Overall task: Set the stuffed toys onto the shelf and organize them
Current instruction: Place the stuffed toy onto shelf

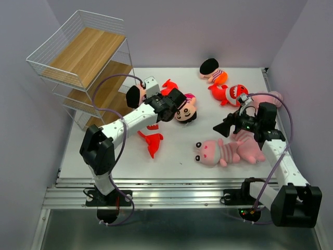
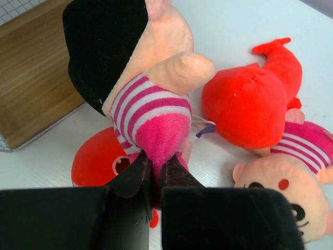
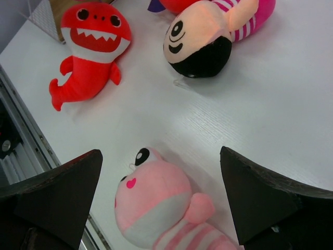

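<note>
My left gripper (image 2: 156, 162) is shut on the pink bottom of a dark-haired doll (image 2: 148, 99) in pink stripes, which it holds just in front of the shelf (image 1: 86, 54). From above, that doll (image 1: 134, 96) hangs at my left gripper (image 1: 145, 100). Under and beside it lie a red fish (image 2: 93, 161), another red fish (image 2: 250, 104) and a second doll (image 2: 281, 182). My right gripper (image 3: 161, 153) stands open above a pink striped animal (image 3: 153, 203), one finger on each side, not touching it. From above, my right gripper (image 1: 225, 128) hovers over the pink animal (image 1: 221, 152).
A third doll (image 1: 212, 70) and a toothy red fish (image 1: 230, 95) lie at the back right, with another pink animal (image 1: 271, 99) by the right wall. A red fish (image 3: 93, 47) and a doll (image 3: 208, 36) lie ahead of the right gripper. The table's front rail (image 1: 171, 192) is near.
</note>
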Tool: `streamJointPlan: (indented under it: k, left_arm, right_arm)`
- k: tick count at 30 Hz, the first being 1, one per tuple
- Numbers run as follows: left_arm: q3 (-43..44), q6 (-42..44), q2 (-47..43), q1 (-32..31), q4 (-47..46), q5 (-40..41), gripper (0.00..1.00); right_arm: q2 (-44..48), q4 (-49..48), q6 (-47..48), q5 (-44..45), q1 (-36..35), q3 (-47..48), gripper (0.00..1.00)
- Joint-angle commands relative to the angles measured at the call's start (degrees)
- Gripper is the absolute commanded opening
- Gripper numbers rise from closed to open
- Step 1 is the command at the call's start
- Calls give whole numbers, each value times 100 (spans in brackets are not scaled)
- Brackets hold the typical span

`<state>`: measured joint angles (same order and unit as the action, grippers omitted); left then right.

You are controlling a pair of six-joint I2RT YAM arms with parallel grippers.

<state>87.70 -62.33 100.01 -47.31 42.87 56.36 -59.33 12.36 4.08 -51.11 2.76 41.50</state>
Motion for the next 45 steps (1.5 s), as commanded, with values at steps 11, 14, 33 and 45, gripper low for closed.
streamJointPlan:
  k: [11,14,33,45]
  left_arm:
    - [80,-7,10,547,-508,578,0]
    - [107,-122,176,512,-499,639,0]
    - [1812,-456,1776,477,652,1299,0]
    - [1742,-1309,1891,855,1408,1220,0]
  right_arm:
    - [264,-665,93,-1261,224,-282,100]
    - [247,-656,93,-1278,224,-274,100]
    - [282,-656,58,-1393,224,-247,100]
    - [273,-665,23,-1524,224,-186,100]
